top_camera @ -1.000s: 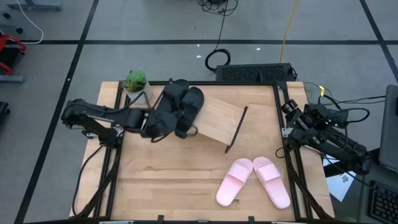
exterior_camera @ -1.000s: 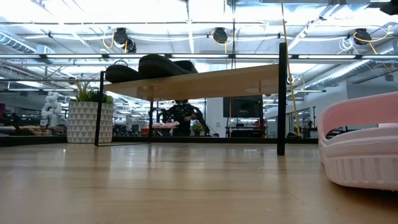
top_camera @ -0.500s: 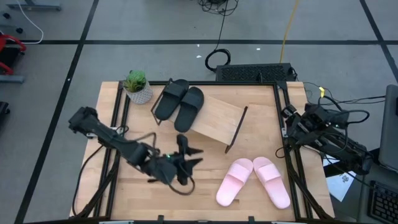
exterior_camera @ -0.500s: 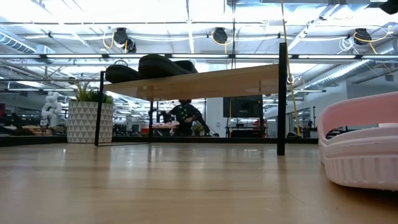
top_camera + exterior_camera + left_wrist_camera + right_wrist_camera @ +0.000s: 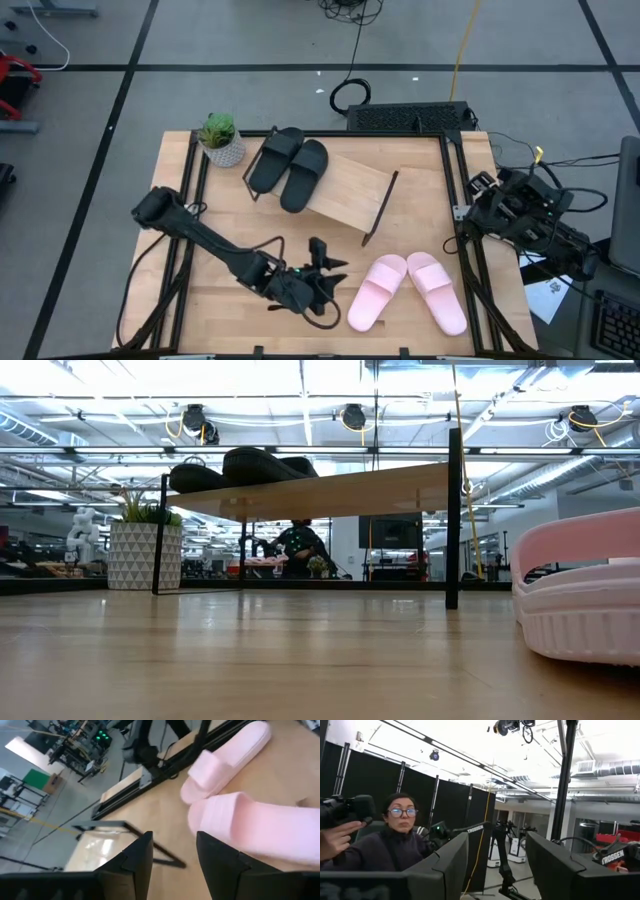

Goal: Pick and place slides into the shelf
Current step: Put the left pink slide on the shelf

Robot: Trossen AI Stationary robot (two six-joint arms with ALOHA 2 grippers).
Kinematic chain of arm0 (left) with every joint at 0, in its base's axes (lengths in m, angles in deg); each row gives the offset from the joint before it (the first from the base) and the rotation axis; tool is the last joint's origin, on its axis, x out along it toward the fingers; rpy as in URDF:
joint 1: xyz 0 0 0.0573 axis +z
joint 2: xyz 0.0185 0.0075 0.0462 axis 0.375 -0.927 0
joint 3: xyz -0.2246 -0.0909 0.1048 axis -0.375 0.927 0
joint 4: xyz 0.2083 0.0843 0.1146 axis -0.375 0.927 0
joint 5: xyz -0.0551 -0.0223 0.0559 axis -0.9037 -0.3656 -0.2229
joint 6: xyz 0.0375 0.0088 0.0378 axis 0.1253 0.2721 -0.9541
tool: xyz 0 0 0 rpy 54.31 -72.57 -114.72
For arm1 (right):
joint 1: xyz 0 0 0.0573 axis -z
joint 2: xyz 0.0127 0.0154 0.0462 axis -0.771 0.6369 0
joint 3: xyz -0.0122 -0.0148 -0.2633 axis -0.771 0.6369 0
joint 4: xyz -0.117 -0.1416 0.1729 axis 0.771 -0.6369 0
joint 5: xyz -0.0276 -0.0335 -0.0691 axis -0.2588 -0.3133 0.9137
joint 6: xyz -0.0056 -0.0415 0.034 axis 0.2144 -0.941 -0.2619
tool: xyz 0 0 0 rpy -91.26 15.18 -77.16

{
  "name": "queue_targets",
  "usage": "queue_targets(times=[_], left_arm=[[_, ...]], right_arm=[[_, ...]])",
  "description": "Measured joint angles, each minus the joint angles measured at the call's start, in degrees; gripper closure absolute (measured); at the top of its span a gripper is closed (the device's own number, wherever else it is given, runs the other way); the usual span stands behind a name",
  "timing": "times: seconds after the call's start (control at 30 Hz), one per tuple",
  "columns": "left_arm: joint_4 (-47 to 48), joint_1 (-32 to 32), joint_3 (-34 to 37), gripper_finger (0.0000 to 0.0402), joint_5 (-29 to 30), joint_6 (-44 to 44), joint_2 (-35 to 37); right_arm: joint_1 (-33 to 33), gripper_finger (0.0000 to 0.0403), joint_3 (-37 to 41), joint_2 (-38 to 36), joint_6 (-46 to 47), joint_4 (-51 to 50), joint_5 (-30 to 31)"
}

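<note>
Since the earlier high view, the left arm has swung away from the shelf point(image 5: 345, 192) and stretched across the front of the table point(image 5: 230, 230), so that the left gripper point(image 5: 335, 272) now sits high over the wood just beside the toe end of the nearer pink slide point(image 5: 374, 291). Its fingers point(image 5: 137, 860) stand apart with nothing between them, and in the left wrist view that pink slide point(image 5: 255, 826) fills the space just ahead of them, with the second pink slide point(image 5: 227, 760) lying beyond it. Both pink slides rest on the tabletop at the front right, side by side and touching near their toes, the farther one point(image 5: 437, 291) angled toward the right edge. The two black slides point(image 5: 289, 167) lie next to each other on the left end of the shelf's plank top, near a small potted plant point(image 5: 220, 138) at the back left corner; the low view shows them as dark shapes point(image 5: 240, 466) on the plank, with the plant pot point(image 5: 145, 556) to the side and a pink slide point(image 5: 580, 600) looming close at the right. The right gripper point(image 5: 478, 190) waits at the table's right edge, raised, its fingers point(image 5: 445, 865) partly open and empty; past them a person point(image 5: 390, 840) sits in the room beyond
</note>
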Motion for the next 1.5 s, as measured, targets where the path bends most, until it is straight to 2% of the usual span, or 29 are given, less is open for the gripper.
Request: queue_targets(times=[0.13, 0.37, 0.57, 0.73, 0.93, 1.1, 1.5], left_arm=[[-5.65, 0.00, -0.02, 0.0245, -2.64, 0.51, -3.91], [-13.21, 1.32, -1.12, 0.0245, -3.02, 1.02, -11.06], [-11.03, 3.55, -8.18, 0.0245, -2.95, 0.23, -19.57], [-2.19, 4.82, -16.15, 0.0245, -1.30, -2.87, -25.06], [1.87, 4.66, -21.41, 0.0245, -3.00, 0.48, -26.59], [3.78, 3.08, -21.40, 0.0245, -6.09, 1.79, -26.59], [5.70, 4.06, -21.32, 0.0245, -5.13, 5.69, -27.36]], right_arm=[[0.00, 0.0216, 0.00, 0.00, 0.01, -0.14, 0.94], [0.02, 0.0216, 0.00, 0.00, 1.64, -0.31, 1.02], [0.02, 0.0216, 0.00, 0.00, 1.69, -0.31, 0.62], [0.02, 0.0216, 0.00, 0.00, 2.97, -0.35, -0.72], [0.02, 0.0216, 0.00, 0.00, 3.00, -0.48, -0.85], [0.02, 0.0216, 0.00, 0.00, 3.03, -0.55, -1.13], [0.02, 0.0216, 0.00, 0.01, 3.00, -0.55, -0.54]])
